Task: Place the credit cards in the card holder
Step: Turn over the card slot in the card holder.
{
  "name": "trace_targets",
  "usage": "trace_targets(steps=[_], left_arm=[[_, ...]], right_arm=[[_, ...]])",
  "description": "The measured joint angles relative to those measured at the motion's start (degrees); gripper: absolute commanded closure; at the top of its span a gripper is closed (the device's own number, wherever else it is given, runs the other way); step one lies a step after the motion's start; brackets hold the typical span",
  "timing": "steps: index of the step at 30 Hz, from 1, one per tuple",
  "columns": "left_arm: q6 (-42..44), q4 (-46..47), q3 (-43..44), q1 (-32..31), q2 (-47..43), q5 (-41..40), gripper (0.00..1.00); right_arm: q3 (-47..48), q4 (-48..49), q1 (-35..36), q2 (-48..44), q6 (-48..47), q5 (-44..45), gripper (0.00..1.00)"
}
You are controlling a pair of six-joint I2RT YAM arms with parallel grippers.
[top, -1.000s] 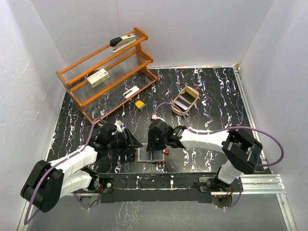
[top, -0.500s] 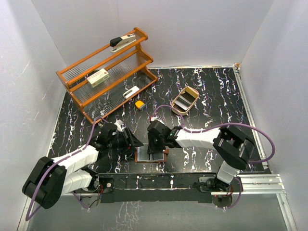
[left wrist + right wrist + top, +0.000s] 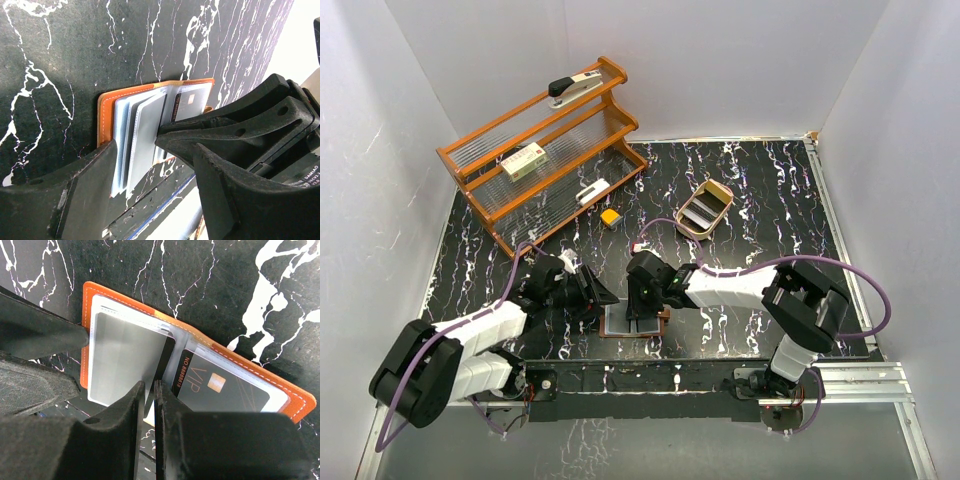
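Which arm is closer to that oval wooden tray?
Right. The right gripper, pinching a credit card over the wallet, is nearer the tray; the left gripper sits farther left.

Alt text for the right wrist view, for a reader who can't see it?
The right gripper, fingers nearly shut, appears to pinch a silvery-grey plastic card over the left pocket of an open orange-brown leather wallet on a black, white-veined table. A dark card marked VIP sits in the right pocket; the left gripper's fingers reach the wallet's left edge.
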Motion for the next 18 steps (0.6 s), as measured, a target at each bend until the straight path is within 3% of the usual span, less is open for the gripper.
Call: trace_targets(steps=[18], left_arm=[[-2.49,4.22,-1.05,0.0,0.2,2.6,0.4]], right_arm=[[-0.28,0.55,0.0,-0.02,0.0,-0.13,0.88]])
